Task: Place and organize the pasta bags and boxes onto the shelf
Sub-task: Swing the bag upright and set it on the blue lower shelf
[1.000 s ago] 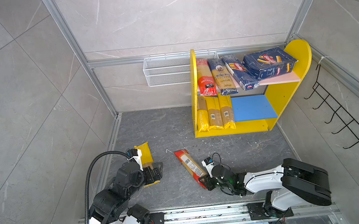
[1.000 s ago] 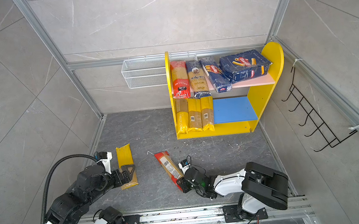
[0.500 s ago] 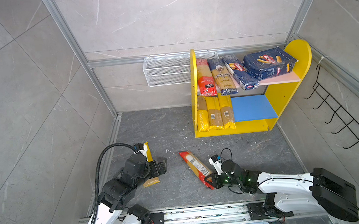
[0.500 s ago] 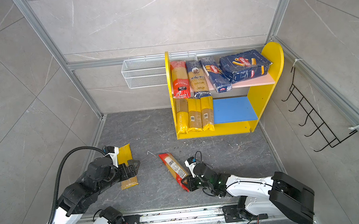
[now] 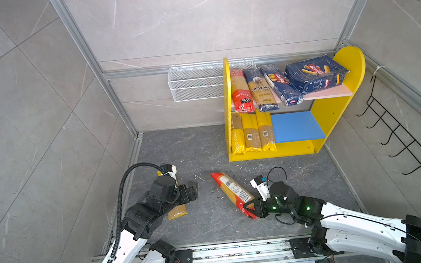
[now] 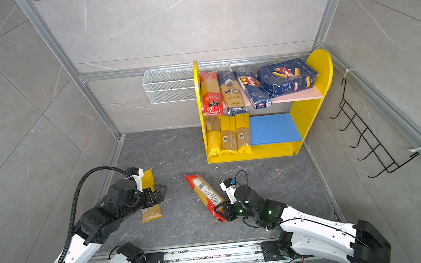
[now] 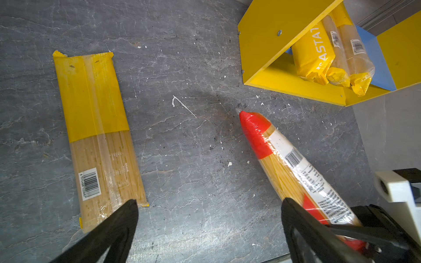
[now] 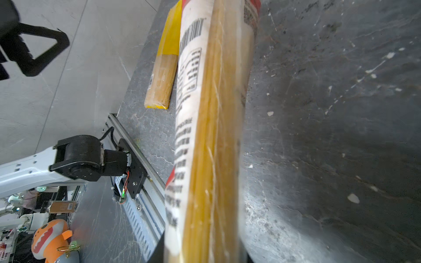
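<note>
A red-ended clear spaghetti bag [image 5: 232, 192] [image 6: 205, 193] [image 7: 293, 164] [image 8: 209, 136] is held slanted just above the grey floor. My right gripper [image 5: 251, 207] [image 6: 222, 210] [image 8: 202, 257] is shut on its near end. A yellow bag [image 6: 151, 211] [image 7: 98, 127] [image 8: 164, 75] lies flat at the left, partly hidden under my left arm. My left gripper [image 5: 192, 189] [image 6: 161, 192] [image 7: 209, 205] hangs open and empty between the two bags. The shelf [image 5: 333, 109] [image 6: 305, 112] holds two pasta boxes [image 5: 315, 73] [image 5: 281, 84] and two bags [image 5: 241, 89] up top. Three yellow bags [image 5: 251, 133] lie on the lower board.
A white wire basket [image 5: 194, 82] hangs on the back wall left of the shelf. A black hook rack [image 5: 399, 135] is on the right wall. The arms' metal rail [image 5: 242, 250] runs along the front. The blue lower board [image 5: 295, 126] is bare at the right.
My right gripper has closed on the red-ended bag's near end and shifted it slightly to the right. My left gripper, still open, has moved off the yellow bag toward the middle.
</note>
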Robot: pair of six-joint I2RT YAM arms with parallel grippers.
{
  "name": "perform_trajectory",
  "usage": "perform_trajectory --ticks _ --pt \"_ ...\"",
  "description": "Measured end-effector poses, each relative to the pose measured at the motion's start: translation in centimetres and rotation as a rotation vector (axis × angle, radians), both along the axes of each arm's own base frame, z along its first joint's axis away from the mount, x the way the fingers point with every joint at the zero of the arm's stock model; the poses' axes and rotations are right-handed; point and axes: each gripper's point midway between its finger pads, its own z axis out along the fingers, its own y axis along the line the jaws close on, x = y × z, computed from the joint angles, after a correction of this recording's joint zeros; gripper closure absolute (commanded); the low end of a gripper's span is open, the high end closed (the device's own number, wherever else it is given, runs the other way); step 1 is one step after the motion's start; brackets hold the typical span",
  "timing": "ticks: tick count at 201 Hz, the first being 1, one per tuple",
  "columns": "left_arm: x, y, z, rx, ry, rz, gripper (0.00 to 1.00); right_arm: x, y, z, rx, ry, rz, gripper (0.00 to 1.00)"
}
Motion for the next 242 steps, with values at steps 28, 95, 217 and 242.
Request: perform_trajectory --ticks 28,95,217,242 --pt "0.2 0.0 0.4 0.002 -0.016 0.001 0.00 0.0 -0.8 2.0 0.006 -0.029 -0.011 0.80" --pt "1.0 -0.5 1.3 0.003 -0.045 -0.012 0.00 1.1 -3.4 7.3 -0.047 -0.137 -0.070 0.78" --pt "3.3 -2.5 3.6 0.005 -0.099 -0.066 0.00 6.8 -10.3 10.9 -0.212 -0.207 -0.314 0.76" --pt "3.7 -2.7 3.9 0.011 -0.109 -0.076 0.00 9.5 -12.5 10.4 -0.206 -0.151 -0.401 0.76"
